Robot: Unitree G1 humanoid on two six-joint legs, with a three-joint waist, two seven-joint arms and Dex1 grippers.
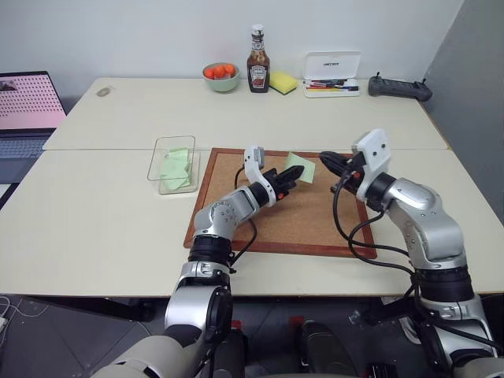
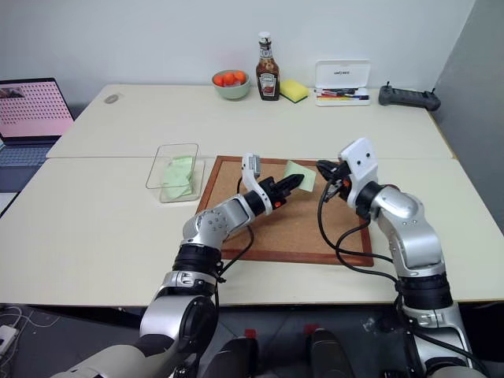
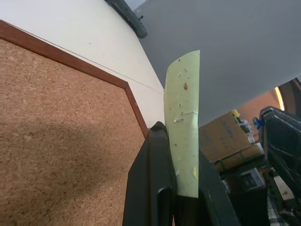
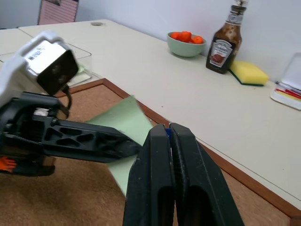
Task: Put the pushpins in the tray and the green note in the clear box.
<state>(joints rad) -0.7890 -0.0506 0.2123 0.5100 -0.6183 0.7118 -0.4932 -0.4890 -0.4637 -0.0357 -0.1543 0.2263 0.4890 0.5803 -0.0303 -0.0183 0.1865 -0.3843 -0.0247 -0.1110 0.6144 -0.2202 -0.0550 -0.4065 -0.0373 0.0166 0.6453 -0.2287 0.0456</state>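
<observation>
Overhead, two pale benches butt together against a white wall. One corkboard (image 1: 299, 220) lies on the near bench, one clear box (image 1: 173, 164) just left of it with green slips inside. At the back stand one ketchup bottle (image 1: 258, 71), one bowl of tomatoes (image 1: 221, 76), one yellow sponge (image 1: 283, 82) and one white pen case (image 1: 331, 76). Left fingers (image 1: 290, 178) pinch the one green note (image 1: 302, 166) above the corkboard; right fingers (image 1: 329, 163), pressed together, hold something small and blue.
</observation>
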